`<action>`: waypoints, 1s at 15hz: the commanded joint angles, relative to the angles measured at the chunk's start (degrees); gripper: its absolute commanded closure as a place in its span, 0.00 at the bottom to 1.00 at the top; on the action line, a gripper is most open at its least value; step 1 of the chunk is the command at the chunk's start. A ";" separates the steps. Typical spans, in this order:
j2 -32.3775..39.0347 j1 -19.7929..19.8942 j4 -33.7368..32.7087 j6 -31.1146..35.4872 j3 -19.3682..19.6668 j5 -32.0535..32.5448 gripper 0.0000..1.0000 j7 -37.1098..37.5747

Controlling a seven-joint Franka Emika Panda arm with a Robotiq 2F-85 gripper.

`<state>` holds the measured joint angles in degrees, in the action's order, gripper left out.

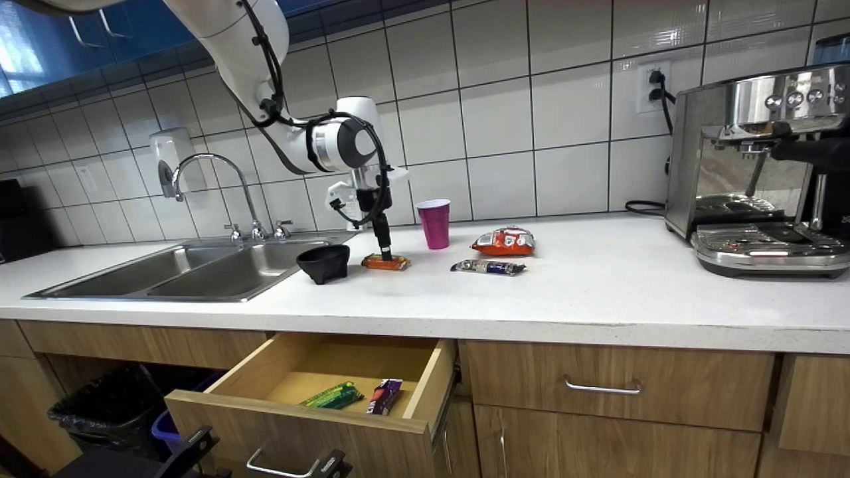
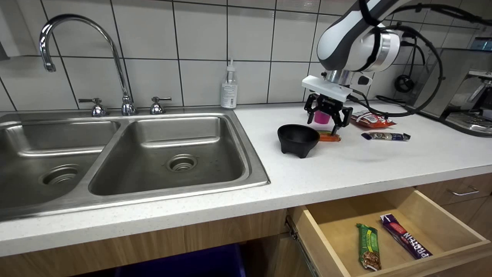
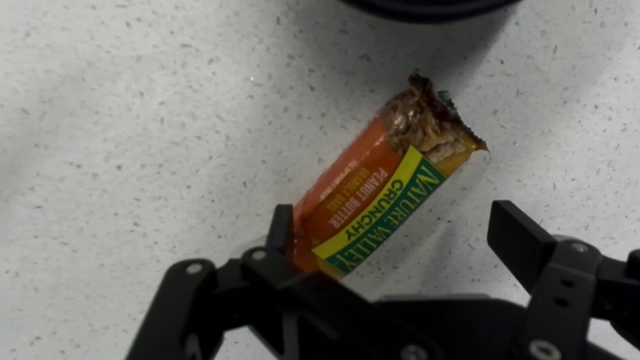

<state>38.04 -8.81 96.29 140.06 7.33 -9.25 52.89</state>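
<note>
My gripper (image 3: 397,230) points down at the counter, its jaws wide apart and nothing clamped between them. Just under it lies an orange granola bar (image 3: 345,195) with a green and yellow band, slanted across the wrist view. The left finger (image 3: 281,227) there overlaps one end of the bar; whether it touches cannot be told. In both exterior views the gripper (image 1: 386,255) hovers low over the bar (image 1: 398,263). A black footed bowl (image 2: 298,140) stands beside the bar, and its rim (image 3: 435,12) shows at the wrist view's top.
A pink cup (image 1: 435,226), a red snack bag (image 1: 503,243) and a blue-silver wrapped bar (image 2: 385,136) are close by on the counter. The pulled-out drawer (image 1: 299,415) holds a green bar (image 2: 369,246) and a purple bar (image 2: 405,236). A sink (image 2: 177,154) and a coffee machine (image 1: 764,166) flank the area.
</note>
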 commanded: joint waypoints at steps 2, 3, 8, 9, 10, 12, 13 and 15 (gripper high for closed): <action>-4.79 0.55 5.83 1.84 -0.91 0.20 0.00 0.17; -5.06 0.58 6.33 1.84 -0.90 0.22 0.00 0.25; -4.95 0.69 7.10 1.49 -0.69 0.37 0.00 0.69; -4.76 0.71 6.89 1.25 -0.64 0.43 0.00 0.75; -4.58 0.81 6.65 1.01 -0.67 0.36 0.00 0.74; -4.27 0.86 6.11 0.70 -0.60 0.41 0.00 0.88; -4.16 0.92 5.97 0.61 -0.62 0.39 0.00 0.85; -3.71 0.98 5.57 0.36 -0.60 0.43 0.00 0.91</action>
<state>34.82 -8.54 101.73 140.96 7.28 -9.25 52.89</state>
